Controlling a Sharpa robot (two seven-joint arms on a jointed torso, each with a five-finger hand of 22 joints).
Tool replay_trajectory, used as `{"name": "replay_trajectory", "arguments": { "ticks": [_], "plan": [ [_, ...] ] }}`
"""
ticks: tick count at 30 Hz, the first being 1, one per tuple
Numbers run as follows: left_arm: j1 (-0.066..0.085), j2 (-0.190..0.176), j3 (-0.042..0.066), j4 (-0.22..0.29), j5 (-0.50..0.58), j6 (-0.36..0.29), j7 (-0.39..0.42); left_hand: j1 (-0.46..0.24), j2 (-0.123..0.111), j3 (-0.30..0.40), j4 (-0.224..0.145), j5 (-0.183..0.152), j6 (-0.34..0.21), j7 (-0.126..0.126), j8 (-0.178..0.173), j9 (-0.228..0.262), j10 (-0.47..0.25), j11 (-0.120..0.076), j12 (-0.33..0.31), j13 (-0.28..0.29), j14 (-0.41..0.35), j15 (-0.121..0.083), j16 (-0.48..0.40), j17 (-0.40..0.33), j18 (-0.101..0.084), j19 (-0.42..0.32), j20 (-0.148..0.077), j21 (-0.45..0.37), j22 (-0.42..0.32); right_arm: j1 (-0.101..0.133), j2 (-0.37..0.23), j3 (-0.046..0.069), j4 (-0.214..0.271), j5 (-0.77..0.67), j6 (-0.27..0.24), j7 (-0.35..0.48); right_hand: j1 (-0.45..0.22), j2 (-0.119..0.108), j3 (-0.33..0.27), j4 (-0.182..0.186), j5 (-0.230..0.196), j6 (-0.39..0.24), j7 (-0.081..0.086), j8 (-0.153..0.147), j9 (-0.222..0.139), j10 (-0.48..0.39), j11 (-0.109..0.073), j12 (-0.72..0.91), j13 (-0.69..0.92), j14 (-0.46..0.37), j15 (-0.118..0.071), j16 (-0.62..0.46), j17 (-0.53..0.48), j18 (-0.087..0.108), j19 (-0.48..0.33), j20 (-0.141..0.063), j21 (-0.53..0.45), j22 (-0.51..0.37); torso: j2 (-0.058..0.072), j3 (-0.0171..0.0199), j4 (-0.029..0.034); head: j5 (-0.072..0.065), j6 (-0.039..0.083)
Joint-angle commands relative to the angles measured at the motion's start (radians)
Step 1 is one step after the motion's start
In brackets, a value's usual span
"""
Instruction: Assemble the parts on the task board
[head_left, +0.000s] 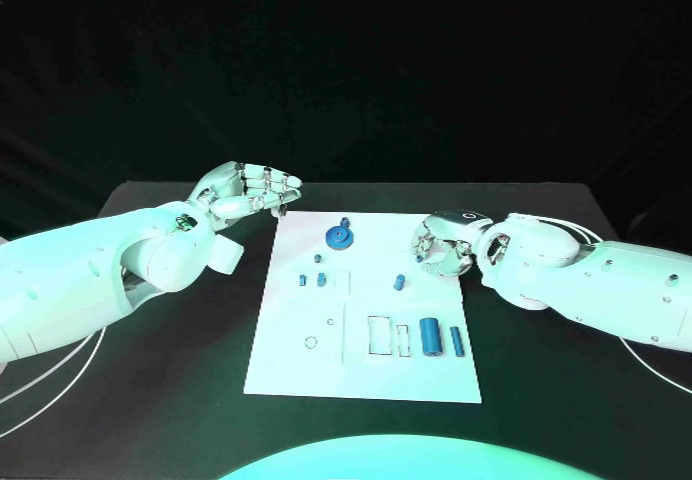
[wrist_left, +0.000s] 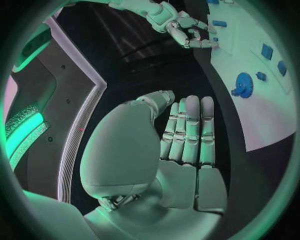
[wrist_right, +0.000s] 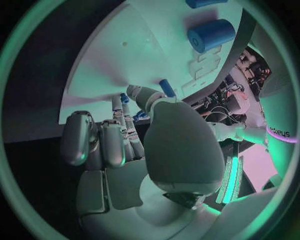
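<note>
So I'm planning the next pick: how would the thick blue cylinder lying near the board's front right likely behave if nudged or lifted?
The thick blue cylinder lies on its side on the smooth white task board, so a sideways nudge would probably roll it. It looks rigid and small, likely light. Its smooth round surface may slip in a loose pinch.

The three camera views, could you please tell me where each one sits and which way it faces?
Head view: on the robot's head, looking down at the white rectangular task board; both arms enter, left hand, right hand.
Left wrist view: behind the left hand, facing the board's edge.
Right wrist view: behind the right hand, facing the board.
Shared: head and left wrist views both show the blue toothed gear.
</note>
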Motion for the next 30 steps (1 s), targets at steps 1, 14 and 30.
{"name": "replay_trajectory", "arguments": {
  "ticks": [1, 14, 30],
  "plan": [
    [0.001, 0.0, 0.001, 0.006, 0.04, 0.012, 0.031, 0.001, 0.008, -0.001, -0.007, -0.001, 0.005, 0.0, 0.007, 0.001, 0.003, -0.003, 0.005, 0.002, 0.002, -0.008, -0.005, -0.001, 0.014, 0.003, -0.007, -0.005, -0.001, -0.009, 0.009, -0.003, -0.003, -0.023, 0.03, -0.005, -0.008, 0.007, 0.013, 0.0, 0.003, 0.013, -0.003, 0.004, 0.003, 0.014, -0.003, -0.005, -0.002, 0.076, -0.001, 0.009, 0.058, -0.012, 0.008, -0.001, 0.011, 0.051, 0.0, 0.0009, -0.0009, 0.001, 0.0],
    [0.001, -0.004, 0.001, 0.013, 0.043, 0.006, 0.026, 0.001, 0.01, -0.001, -0.008, -0.001, 0.005, 0.0, 0.007, 0.002, 0.002, -0.003, 0.007, 0.003, 0.002, -0.009, -0.005, -0.001, 0.014, 0.003, -0.007, -0.005, -0.001, -0.026, 0.044, -0.004, -0.027, -0.038, -0.003, -0.037, -0.022, 0.037, 0.077, 0.012, -0.036, 0.047, -0.012, 0.014, 0.016, 0.049, -0.012, -0.012, -0.013, 0.074, -0.009, 0.024, 0.052, -0.015, 0.01, -0.004, 0.036, 0.074, 0.002, 0.0016, -0.0007, 0.005, -0.001],
    [0.001, -0.013, 0.0, 0.022, 0.042, 0.002, 0.019, 0.002, 0.013, -0.001, -0.009, -0.001, 0.005, 0.001, 0.007, 0.002, 0.001, -0.003, 0.01, 0.004, 0.003, -0.009, -0.005, -0.002, 0.014, 0.004, -0.008, -0.005, -0.001, -0.032, 0.053, -0.008, -0.017, -0.115, 0.045, -0.1, -0.002, 0.073, 0.113, -0.039, -0.03, 0.107, -0.034, 0.054, 0.051, 0.127, -0.038, -0.009, -0.006, 0.072, -0.032, 0.04, 0.044, -0.027, 0.031, -0.019, 0.105, 0.121, 0.0, 0.0009, -0.0016, 0.007, -0.01]
  ]
}}
